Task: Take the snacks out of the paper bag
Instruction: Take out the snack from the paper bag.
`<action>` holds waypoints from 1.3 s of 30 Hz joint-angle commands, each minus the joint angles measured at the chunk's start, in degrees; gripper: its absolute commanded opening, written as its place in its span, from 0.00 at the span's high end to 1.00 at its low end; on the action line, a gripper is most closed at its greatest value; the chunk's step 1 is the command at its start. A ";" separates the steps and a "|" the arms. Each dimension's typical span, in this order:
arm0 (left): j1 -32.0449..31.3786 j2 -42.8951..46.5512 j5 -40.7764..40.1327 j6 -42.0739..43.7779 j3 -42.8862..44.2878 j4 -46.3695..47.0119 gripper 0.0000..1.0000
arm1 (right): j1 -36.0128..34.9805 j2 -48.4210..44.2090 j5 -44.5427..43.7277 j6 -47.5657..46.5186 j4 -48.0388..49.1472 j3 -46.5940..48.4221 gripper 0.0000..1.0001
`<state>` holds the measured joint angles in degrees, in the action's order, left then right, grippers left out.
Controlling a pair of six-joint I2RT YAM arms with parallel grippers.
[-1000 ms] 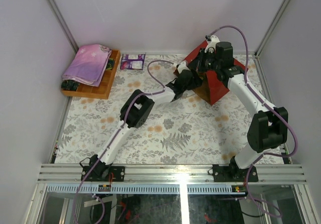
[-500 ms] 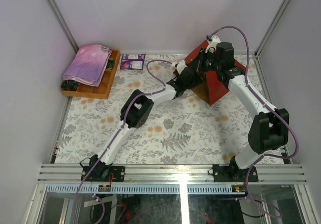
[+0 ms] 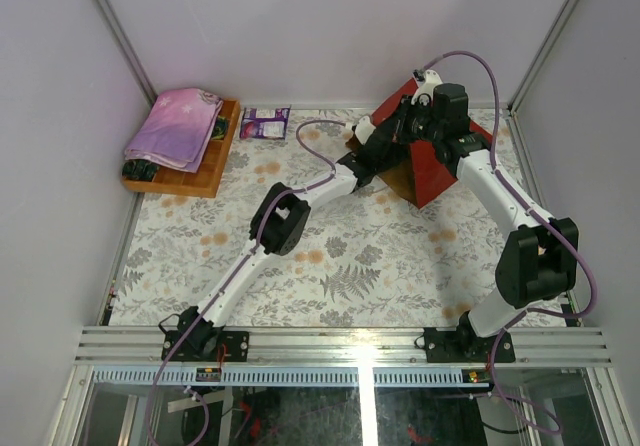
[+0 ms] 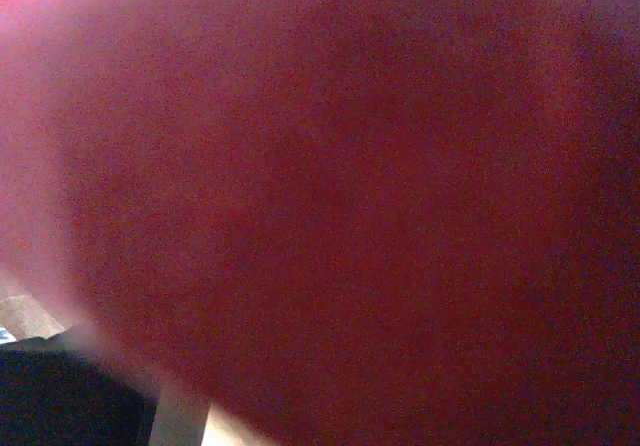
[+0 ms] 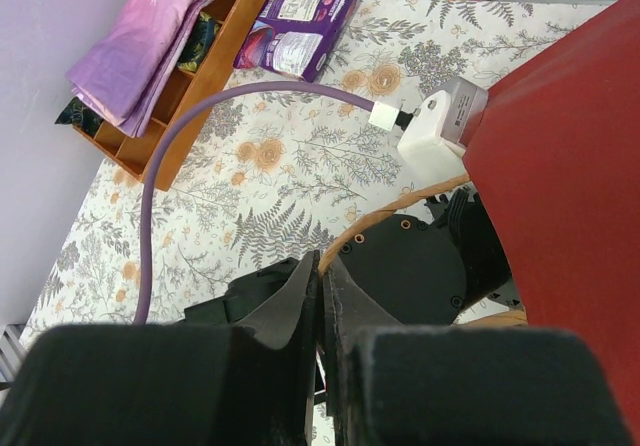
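Observation:
The red paper bag [image 3: 441, 172] stands at the back right, its open mouth facing left; it also shows in the right wrist view [image 5: 570, 166]. My right gripper [image 5: 322, 266] is shut on the bag's yellowish cord handle [image 5: 420, 201] and holds it up above the mouth. My left gripper [image 3: 386, 142] reaches into the mouth; its fingers are hidden from above, and the left wrist view shows blurred red bag wall [image 4: 350, 196] and a black finger. Purple-white snack packs [image 3: 265, 123] lie on the table at the back, also seen in the right wrist view [image 5: 300, 31]. Other snacks are hidden.
A wooden tray [image 3: 200, 178] at the back left holds a folded pink-purple cloth [image 3: 175, 126] and a dark packet [image 3: 140, 170]. The left arm's purple cable [image 5: 200, 116] loops over the floral tablecloth. Walls close in on three sides.
My left arm has shifted only slightly, its gripper still in the bag's mouth. My right gripper has stayed on the handle.

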<state>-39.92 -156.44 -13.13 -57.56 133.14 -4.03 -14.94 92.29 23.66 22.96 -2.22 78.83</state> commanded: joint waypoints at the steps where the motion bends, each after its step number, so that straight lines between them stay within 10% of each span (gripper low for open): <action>1: -0.20 -1.83 0.29 -1.87 0.41 -2.12 0.37 | -0.65 -4.49 5.16 1.84 4.14 0.74 1.00; 9: -0.32 11.66 -4.09 -4.63 -23.77 6.82 0.34 | -0.66 -4.99 5.27 1.63 3.75 0.74 1.00; 25: 0.47 0.85 -2.18 -5.90 -6.41 -2.42 0.36 | -0.62 -6.31 6.66 2.57 5.69 -0.28 1.00; 31: 1.69 2.96 0.29 -4.57 -8.64 0.57 0.60 | -0.66 -6.49 7.90 3.58 7.10 -0.70 1.00; 35: 2.83 3.51 1.51 -4.58 -8.63 0.94 0.99 | -0.65 -7.56 8.91 4.06 9.07 -1.93 1.00; 39: 4.30 4.45 3.79 -3.45 -9.81 1.99 1.00 | -0.70 -8.50 9.10 4.10 9.85 -2.34 1.00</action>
<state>-37.50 -152.35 -11.77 -62.57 124.66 -4.23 -14.94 89.08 26.96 25.17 0.75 75.61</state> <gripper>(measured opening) 0.004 0.047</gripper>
